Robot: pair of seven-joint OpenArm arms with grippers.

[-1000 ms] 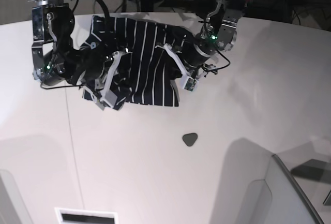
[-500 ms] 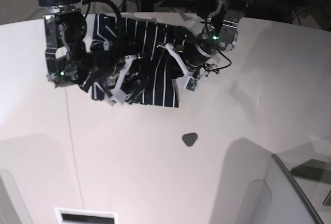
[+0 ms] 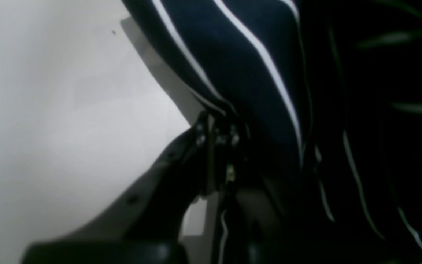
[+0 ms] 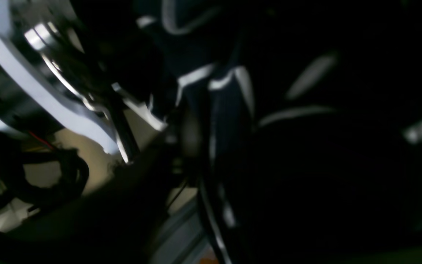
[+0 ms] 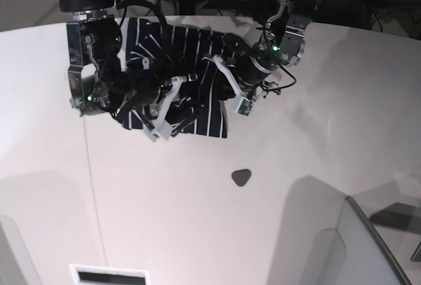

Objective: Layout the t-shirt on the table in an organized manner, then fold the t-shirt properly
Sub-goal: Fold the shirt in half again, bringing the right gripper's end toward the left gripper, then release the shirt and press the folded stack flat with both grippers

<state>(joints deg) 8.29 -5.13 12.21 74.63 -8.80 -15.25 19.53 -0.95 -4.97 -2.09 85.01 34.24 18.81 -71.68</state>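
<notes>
The t-shirt, dark navy with thin white stripes, lies bunched at the far middle of the table between my two arms. My left gripper is at the cloth's right edge. In the left wrist view its jaws are shut on a fold of the t-shirt, just above the table. My right gripper is pressed into the shirt's left side. The right wrist view is dark and blurred, with striped t-shirt right at the fingers, so its state does not show.
A small dark grey rounded-triangle piece lies in front of the shirt. A thin dark seam crosses the tabletop on the left. A pale bin stands at the lower right, a white slot at the front edge.
My right arm has moved rightward and carried the shirt's left side with it, so the cloth is more bunched toward the middle. My left gripper has hardly moved.
</notes>
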